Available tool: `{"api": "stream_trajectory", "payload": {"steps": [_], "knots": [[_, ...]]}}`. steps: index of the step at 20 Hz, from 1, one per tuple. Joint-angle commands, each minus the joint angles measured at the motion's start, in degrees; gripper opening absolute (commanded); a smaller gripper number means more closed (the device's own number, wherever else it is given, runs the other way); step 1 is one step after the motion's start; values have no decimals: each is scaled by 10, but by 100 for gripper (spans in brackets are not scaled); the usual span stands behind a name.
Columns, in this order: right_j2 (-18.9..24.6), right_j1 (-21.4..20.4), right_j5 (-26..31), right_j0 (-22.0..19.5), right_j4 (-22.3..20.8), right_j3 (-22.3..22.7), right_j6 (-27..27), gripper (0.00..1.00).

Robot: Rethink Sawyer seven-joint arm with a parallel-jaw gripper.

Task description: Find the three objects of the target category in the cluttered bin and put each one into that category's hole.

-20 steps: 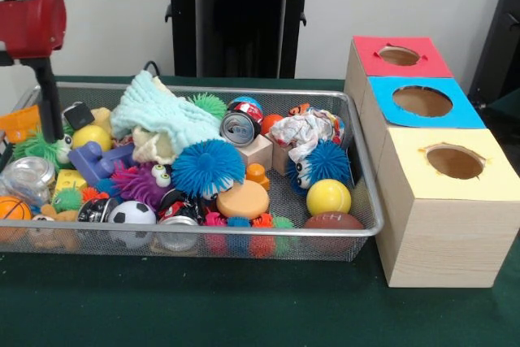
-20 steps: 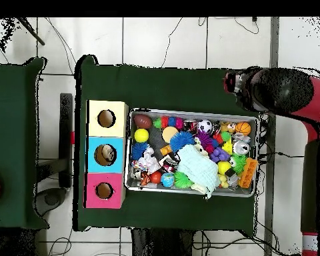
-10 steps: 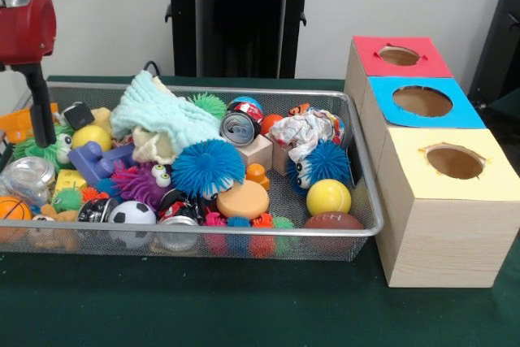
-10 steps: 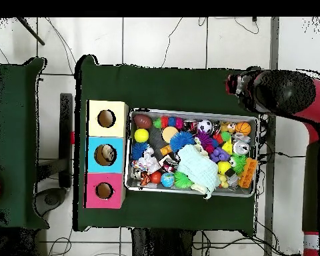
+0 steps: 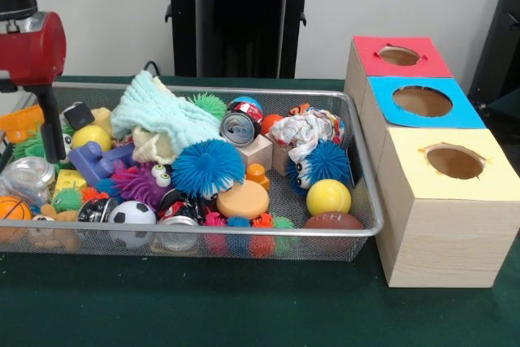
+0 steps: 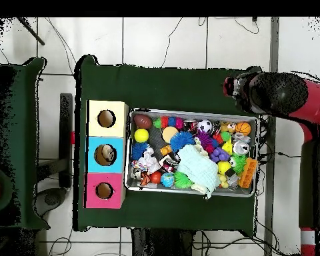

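A wire mesh bin [image 5: 357, 229] [image 6: 193, 112] holds a heap of toys. Among them are a teal cloth [image 5: 166, 119], a blue spiky ball [image 5: 207, 166], a yellow ball [image 5: 328, 197], a small football [image 5: 334, 222], a soccer ball [image 5: 132, 214], a drink can [image 5: 240, 128] and crumpled paper [image 5: 302, 132]. Beside the bin stand three wooden boxes with a red hole [image 5: 399, 55], a blue hole [image 5: 422, 101] and a yellow hole [image 5: 455, 162]. My gripper [image 5: 55, 154] hangs from the red arm head [image 6: 276, 93] in front of the bin's left end in the front view, high above the table. It holds nothing that I can see.
At the bin's left end lie an orange plastic piece [image 5: 20, 122], a purple block toy [image 5: 97, 160], a clear jar [image 5: 28, 176] and a small basketball [image 5: 12, 208]. Something pale shows inside the blue box's hole [image 6: 105, 155] in the overhead view. Green cloth covers the table [image 5: 244, 306].
The arm head has come down and shifted a little right, in front of the bin's left end in the front view. The toys have not moved.
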Motion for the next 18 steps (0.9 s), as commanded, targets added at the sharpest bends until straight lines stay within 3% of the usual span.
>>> {"api": "stream_trajectory", "payload": {"steps": [1, 6, 13, 18], "knots": [[23, 22, -7, -13, -48, 32, -172, 100], [2, 15, 23, -17, -66, 15, -165, 100], [-5, 27, 79, -3, -78, -50, -160, 100], [-5, 34, 58, 3, -78, -31, -135, 100]]}}
